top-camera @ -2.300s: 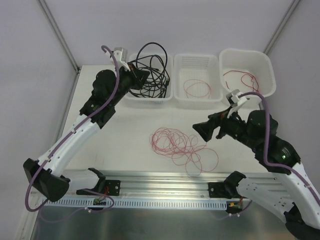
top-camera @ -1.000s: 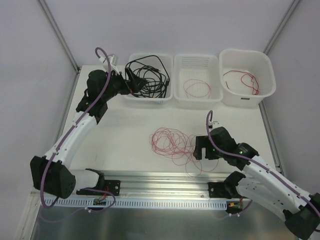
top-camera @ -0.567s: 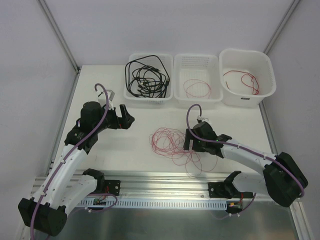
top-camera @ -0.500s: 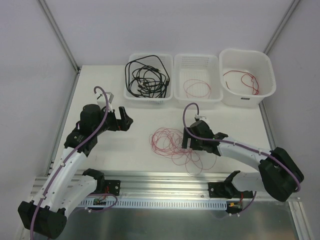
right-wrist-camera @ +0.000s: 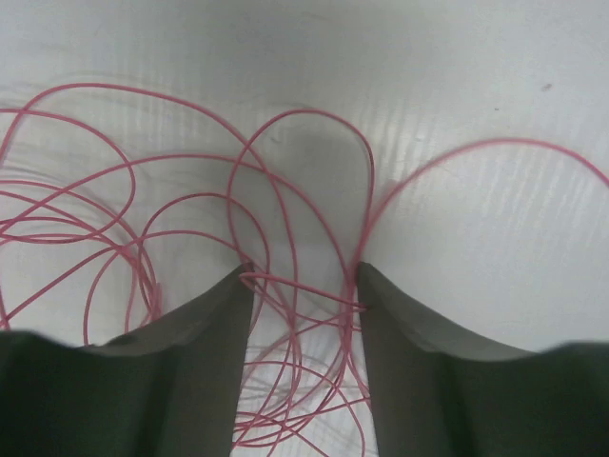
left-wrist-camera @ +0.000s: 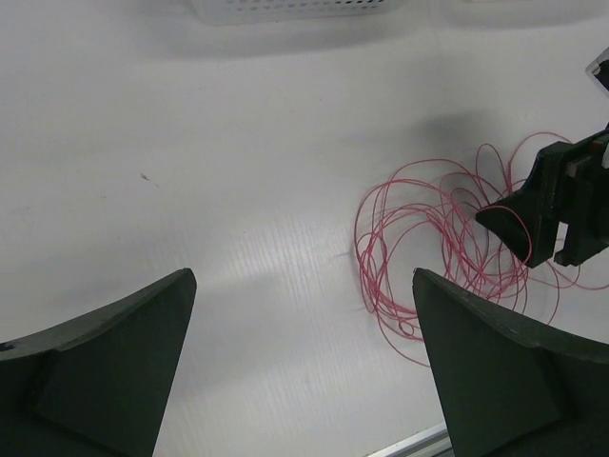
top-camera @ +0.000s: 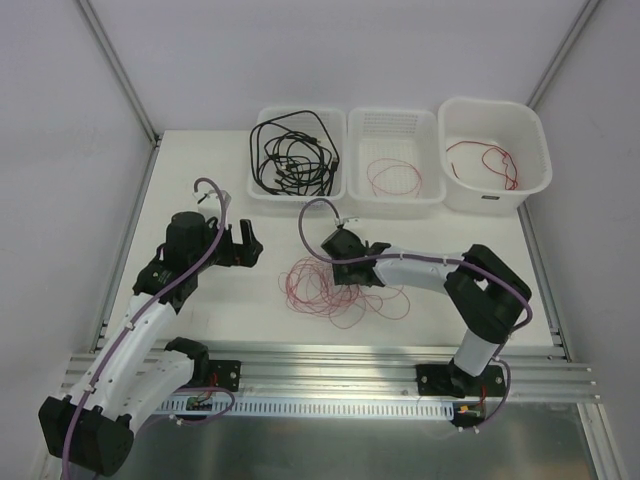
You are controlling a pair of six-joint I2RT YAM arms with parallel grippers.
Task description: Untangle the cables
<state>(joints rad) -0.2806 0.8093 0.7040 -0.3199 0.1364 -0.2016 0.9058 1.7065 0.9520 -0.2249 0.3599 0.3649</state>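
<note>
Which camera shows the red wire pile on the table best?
The top external view: the whole red wire pile is in frame, though the right gripper hides part of it. The left wrist view has it partly cut off; the right wrist view shows only some loops up close.

Matt ribbed table [left-wrist-camera: 238,143], smooth pink wire [top-camera: 325,290], white plastic bins [top-camera: 395,208]

Both arms wear white shells between black joint housings. A thin purple hose [top-camera: 208,184] runs along the left arm [top-camera: 140,315], at the left of the top view, and another along the right arm [top-camera: 420,268], centre right. The left gripper [left-wrist-camera: 303,281] and right gripper [right-wrist-camera: 304,276] have matte black, wedge-shaped fingers [left-wrist-camera: 105,371].
</note>
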